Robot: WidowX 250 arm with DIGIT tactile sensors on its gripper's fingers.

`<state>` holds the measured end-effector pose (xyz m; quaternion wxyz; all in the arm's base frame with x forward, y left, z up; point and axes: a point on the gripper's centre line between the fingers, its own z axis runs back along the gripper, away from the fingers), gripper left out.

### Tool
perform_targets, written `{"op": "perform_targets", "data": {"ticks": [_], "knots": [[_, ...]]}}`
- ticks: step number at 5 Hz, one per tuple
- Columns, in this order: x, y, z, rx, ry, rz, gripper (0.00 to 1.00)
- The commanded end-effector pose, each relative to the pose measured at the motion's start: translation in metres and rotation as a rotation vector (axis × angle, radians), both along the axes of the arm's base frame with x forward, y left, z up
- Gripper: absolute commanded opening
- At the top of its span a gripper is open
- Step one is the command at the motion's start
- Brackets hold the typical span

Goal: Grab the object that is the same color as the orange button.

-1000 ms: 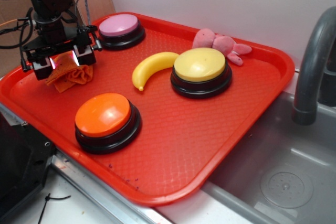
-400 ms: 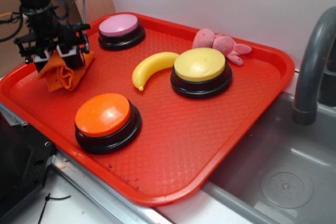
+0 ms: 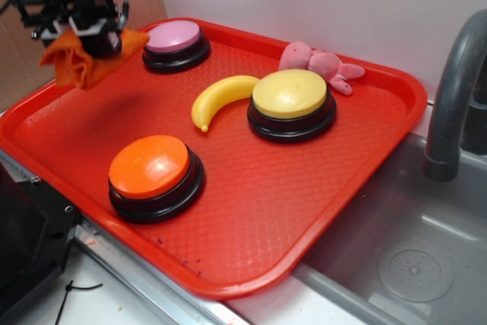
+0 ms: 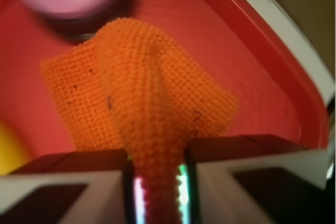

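Nearest to the exterior camera stands the large round orange button [image 3: 149, 167] with its glossy dome and black base, on the front part of the red plastic tray [image 3: 251, 211]; it only gives the colour to match. Behind it, at the far left corner, the black robot gripper [image 3: 82, 27] is pinching the small orange fuzzy cloth rag [image 3: 76, 58], and the wrist view shows a fold of the cloth [image 4: 152, 129] squeezed between the two jaws, with the rest hanging free. The rag seems to hang above the tray floor and not to touch it, judging from the dark shadow under it, though this corner of the view is crowded. The main risk, I think, is that the soft fold slips out, because only a narrow bunch is caught; a quick swing could pull it loose. The loose corners could also brush the pink-topped round button [image 3: 174, 40] just beside. The raised tray rim runs close on the left. Open room lies over the bare tray floor toward the front, while the yellow banana [image 3: 219, 99], the yellow-topped button [image 3: 291, 101] and the pink plush toy [image 3: 319, 62] stand well apart to the right.
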<state>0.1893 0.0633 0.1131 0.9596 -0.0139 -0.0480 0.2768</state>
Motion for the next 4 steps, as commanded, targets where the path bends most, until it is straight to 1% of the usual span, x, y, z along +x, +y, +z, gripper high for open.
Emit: {"op": "perform_targets", "data": {"ticks": [1, 2, 3, 4], "knots": [[-0.002, -0.027, 0.071, -0.060, -0.080, -0.383, 0.00], [-0.003, -0.040, 0.085, -0.043, -0.074, -0.460, 0.00], [-0.007, -0.050, 0.091, -0.023, -0.085, -0.508, 0.00], [-0.010, -0.050, 0.086, -0.034, -0.100, -0.468, 0.00]]}}
